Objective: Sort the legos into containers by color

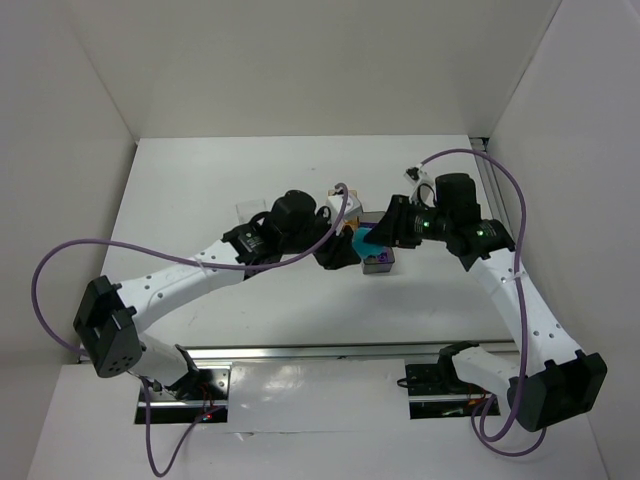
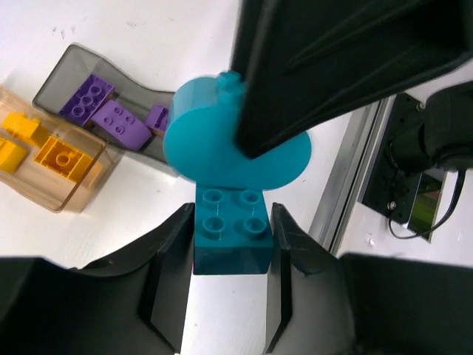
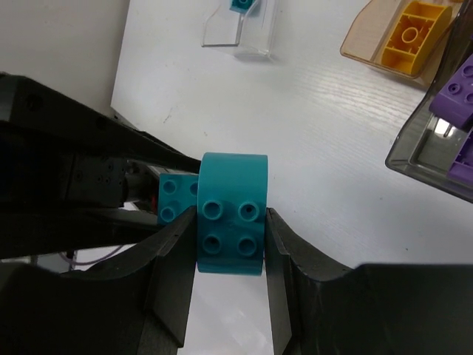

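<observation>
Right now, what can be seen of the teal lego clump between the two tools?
The teal lego clump is two glossy plastic pieces touching: a square four-stud brick gripped at its sides by the left tool, and a rounded four-stud piece clamped by the right tool. It looks raised off the white table, near the smoky bin.
</observation>
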You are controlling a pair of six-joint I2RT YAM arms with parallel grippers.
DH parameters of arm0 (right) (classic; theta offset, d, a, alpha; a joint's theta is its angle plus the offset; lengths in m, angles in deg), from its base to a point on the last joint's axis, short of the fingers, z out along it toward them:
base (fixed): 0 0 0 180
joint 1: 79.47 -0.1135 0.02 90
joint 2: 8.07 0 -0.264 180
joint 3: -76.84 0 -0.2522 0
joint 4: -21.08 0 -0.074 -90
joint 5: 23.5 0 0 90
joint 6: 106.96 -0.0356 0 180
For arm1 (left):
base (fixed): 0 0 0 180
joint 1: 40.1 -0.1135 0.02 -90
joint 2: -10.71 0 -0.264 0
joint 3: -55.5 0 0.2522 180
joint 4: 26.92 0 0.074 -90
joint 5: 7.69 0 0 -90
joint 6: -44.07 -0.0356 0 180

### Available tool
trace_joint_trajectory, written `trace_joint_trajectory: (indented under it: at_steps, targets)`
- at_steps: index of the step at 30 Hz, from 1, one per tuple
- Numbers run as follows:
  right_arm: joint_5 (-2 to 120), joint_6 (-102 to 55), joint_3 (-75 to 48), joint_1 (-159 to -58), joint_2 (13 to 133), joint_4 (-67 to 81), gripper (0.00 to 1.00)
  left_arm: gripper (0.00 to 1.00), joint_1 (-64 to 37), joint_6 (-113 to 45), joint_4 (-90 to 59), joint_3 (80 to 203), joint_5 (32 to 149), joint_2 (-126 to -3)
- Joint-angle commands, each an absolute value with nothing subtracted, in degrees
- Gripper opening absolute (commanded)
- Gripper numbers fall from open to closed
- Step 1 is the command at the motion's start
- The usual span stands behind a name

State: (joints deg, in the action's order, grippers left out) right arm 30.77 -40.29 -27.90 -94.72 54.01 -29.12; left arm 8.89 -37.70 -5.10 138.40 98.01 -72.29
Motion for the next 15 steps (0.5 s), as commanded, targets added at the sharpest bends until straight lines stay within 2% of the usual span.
trace_joint_trajectory:
  at_steps: [1,4,9,12,15]
  targets:
    - [31.08,-38.4,-25.33,-94.51,53.8,-25.37,0.3,0.0,6.83,-33.03,-8.4,137.56,98.92,-68.58]
    - [30.55,-39.02,-20.94,-94.5,55.73,-25.36,0.3,0.0,5.42,-30.91,-12.36,133.07,98.39,-67.43]
    - [33.18,-38.49,-15.31,-94.5,57.14,-26.07,0.3,0.0,2.53,-30.2,-8.52,133.76,97.87,-68.22]
    - [35.64,-40.42,-17.05,-94.5,58.28,-22.13,0.3,0.0,-0.89,-27.84,-2.37,134.91,91.65,-66.12]
    - [43.17,-43.05,-18.38,-100.46,60.04,-16.94,0.3,0.0,-7.2,-16.09,13.07,137.35,75.16,-64.09]
